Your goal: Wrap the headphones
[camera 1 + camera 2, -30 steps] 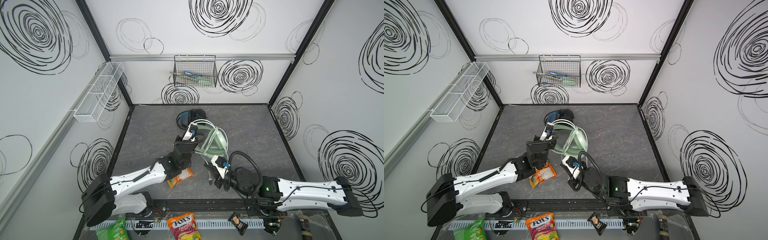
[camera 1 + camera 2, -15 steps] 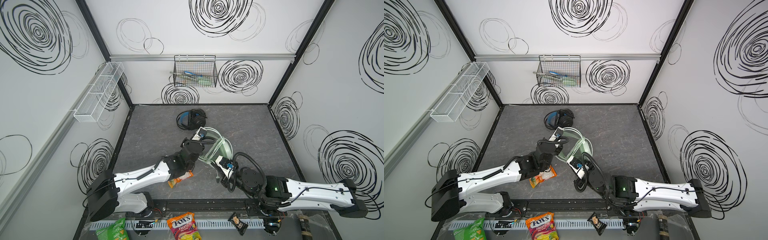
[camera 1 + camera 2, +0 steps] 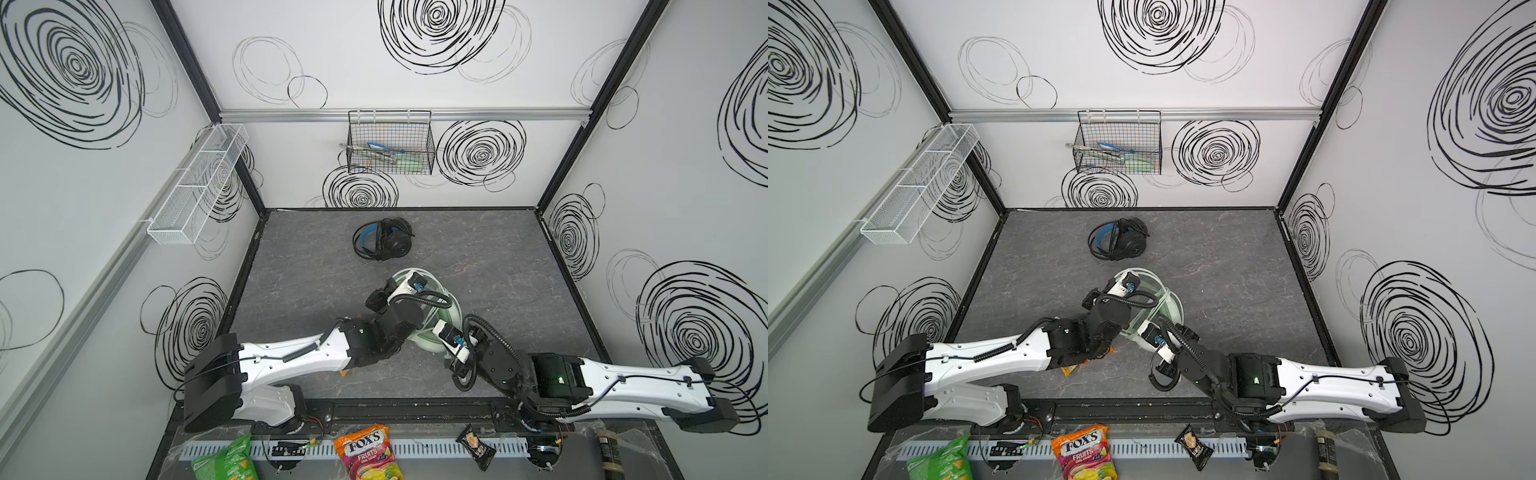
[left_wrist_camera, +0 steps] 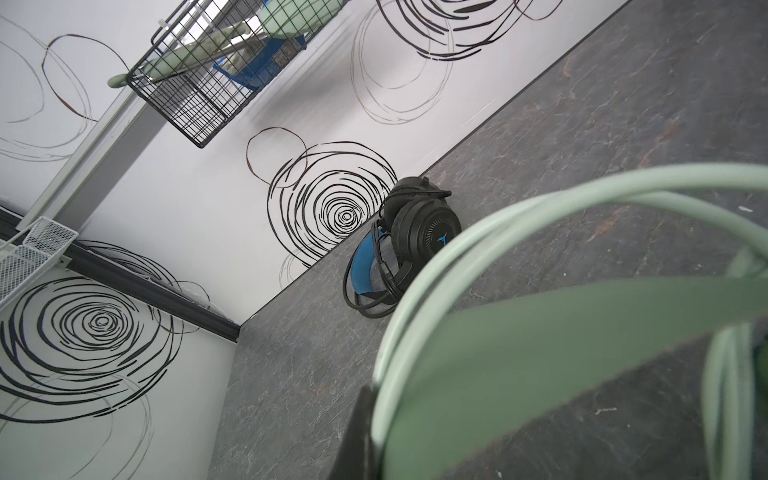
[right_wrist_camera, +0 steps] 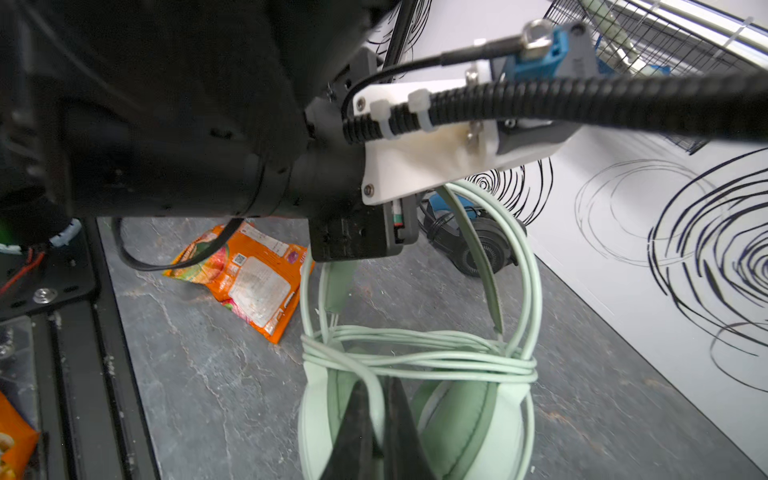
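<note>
- Two headphones. One mint-green headset (image 5: 478, 432) is held over the middle of the table (image 3: 498, 257), with its whitish cable (image 5: 415, 357) wound several turns above the ear cups (image 5: 457, 415). One black headset (image 3: 384, 241) lies near the back wall.
- Left gripper (image 5: 338, 270): clamped on the mint headband (image 5: 482, 257).
- Right gripper (image 5: 380, 419): fingers (image 5: 357, 419) pressed together at the ear cups. What they pinch cannot be told.
- One orange snack packet (image 5: 249, 278) lies under the left arm.

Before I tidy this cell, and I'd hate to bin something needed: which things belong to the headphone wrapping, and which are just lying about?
Part of the job:
mint-green headphones, with their cable wound round them; black headphones.

Just lying about:
orange snack packet; FOX'S sweets bag; green snack bag; small dark sachet; black wire basket; white mesh shelf.
</note>
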Controlling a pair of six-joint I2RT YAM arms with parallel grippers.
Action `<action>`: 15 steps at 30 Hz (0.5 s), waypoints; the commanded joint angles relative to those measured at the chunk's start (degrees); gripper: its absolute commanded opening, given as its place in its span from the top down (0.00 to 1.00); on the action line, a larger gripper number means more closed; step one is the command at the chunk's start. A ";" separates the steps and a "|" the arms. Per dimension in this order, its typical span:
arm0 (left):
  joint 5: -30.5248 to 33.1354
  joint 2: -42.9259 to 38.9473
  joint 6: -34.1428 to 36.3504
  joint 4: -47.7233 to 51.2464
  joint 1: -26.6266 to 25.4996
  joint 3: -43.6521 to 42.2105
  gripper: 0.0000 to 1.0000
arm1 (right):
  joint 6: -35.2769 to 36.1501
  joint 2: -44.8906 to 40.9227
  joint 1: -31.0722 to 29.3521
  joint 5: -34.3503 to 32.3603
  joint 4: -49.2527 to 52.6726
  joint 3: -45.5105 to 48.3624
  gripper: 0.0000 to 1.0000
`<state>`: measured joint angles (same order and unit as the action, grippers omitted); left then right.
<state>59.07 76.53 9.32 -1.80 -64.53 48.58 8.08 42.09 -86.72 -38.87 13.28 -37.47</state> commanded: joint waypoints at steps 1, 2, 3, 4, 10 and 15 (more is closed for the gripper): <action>4.87 0.91 1.11 3.83 -1.06 0.00 1.00 | 4.35 -2.71 -0.86 -5.77 -5.25 -4.45 1.00; 4.87 1.03 1.26 4.20 -1.57 0.26 1.00 | 5.46 -2.65 -1.19 -5.98 -5.75 -4.37 1.00; 4.34 1.16 1.24 4.90 -2.26 0.71 1.00 | 6.84 -2.32 -1.70 -6.58 -6.25 -4.18 1.00; 3.48 1.16 1.33 5.67 -2.99 1.18 1.00 | 8.24 -1.83 -2.36 -7.53 -6.69 -4.01 1.00; -1.43 1.69 -0.10 9.23 -5.46 2.31 1.00 | 15.37 -0.78 -6.91 -8.91 -13.18 -2.48 1.00; -2.79 1.34 -0.60 8.74 -5.87 1.27 1.00 | 18.07 -5.49 -8.58 -1.88 -21.34 -1.05 1.00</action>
<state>56.97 77.06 8.93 3.57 -70.39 50.37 22.87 41.36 -94.30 -41.69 7.70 -36.99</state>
